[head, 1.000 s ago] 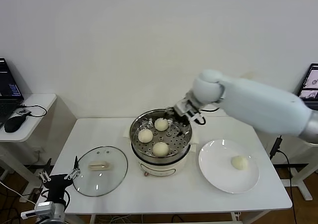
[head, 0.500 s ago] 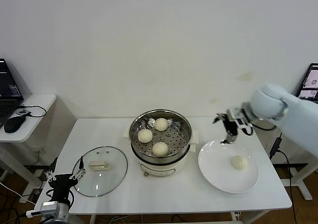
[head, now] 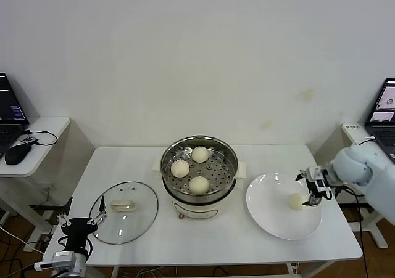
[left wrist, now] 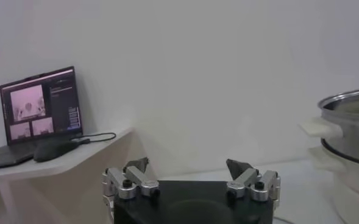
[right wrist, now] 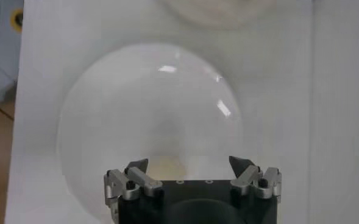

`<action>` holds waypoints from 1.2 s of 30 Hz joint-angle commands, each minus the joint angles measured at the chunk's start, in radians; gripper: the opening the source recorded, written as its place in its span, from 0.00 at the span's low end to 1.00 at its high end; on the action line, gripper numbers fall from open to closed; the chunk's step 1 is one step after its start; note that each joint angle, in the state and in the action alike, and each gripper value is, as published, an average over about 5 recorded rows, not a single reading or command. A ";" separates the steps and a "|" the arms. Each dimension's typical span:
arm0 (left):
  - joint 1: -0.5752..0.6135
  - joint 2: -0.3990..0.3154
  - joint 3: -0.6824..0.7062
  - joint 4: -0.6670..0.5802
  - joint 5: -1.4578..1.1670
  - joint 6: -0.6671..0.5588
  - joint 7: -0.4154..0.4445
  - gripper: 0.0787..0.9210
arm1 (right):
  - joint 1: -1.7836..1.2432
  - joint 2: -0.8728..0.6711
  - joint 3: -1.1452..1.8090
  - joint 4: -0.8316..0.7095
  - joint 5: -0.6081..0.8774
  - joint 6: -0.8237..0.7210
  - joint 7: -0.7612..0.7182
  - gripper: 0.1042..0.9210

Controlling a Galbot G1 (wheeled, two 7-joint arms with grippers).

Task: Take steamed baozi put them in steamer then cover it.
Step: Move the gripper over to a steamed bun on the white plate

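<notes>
Two grippers show, both with fingers spread wide and holding nothing. Nearest, the left gripper (head: pixel 80 222) hangs off the front left corner of the white bench (head: pixel 216 241), just beside the round clear glass cover (head: pixel 124 212) with its cream oblong handle, which lies flat on the bench. Mid-bench stands the shiny steel perforated steamer (head: pixel 199 169) on its white pot base, uncovered, with three smooth cream-white steamed baozi (head: pixel 199 184) inside. To its right, the flat white plate (head: pixel 271 219) carries the fourth bun (head: pixel 297 201); the right gripper (head: pixel 315 188) is moving above the plate, fingers open and not yet around that bun.
</notes>
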 commanded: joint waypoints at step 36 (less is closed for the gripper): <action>-0.002 -0.005 -0.014 0.007 -0.004 -0.002 0.001 0.88 | -0.053 0.150 0.072 -0.166 -0.099 -0.016 0.010 0.46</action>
